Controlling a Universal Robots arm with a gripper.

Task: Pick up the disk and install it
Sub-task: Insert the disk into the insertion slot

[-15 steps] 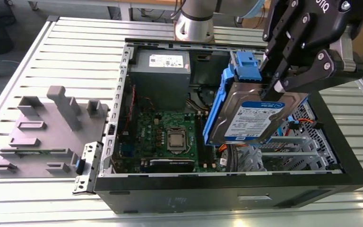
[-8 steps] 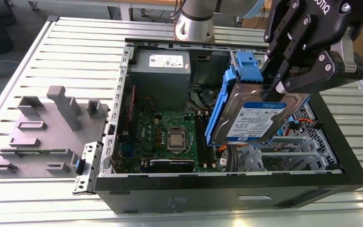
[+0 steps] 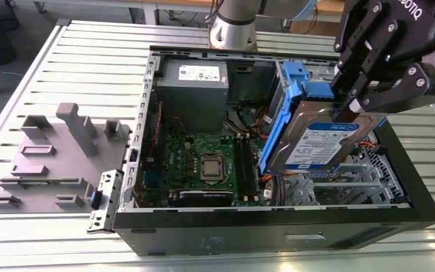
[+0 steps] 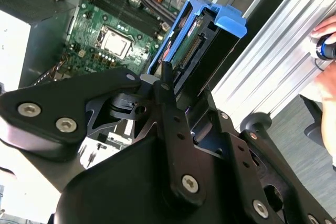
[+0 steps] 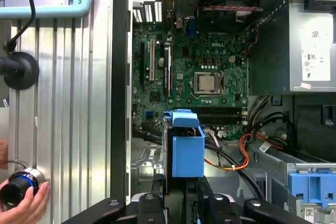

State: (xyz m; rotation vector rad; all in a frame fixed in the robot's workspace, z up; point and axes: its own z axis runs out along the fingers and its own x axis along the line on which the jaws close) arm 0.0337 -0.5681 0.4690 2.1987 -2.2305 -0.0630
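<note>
You are seeing the gripper [image 3: 351, 109] clamping the disk [image 3: 307, 122] by its upper edge — it is hanging tilted just beneath the jaws, above the open computer case [image 3: 278, 208], blue-and-white label [image 3: 322, 150] facing outward, with the green motherboard [image 3: 202, 164] lying farther below.

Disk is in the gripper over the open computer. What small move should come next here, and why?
Probably keep lifting the disk up and out: the gripper holds it tilted above the metal bay at the exterior view's right of the case, not yet moved clear.
</note>
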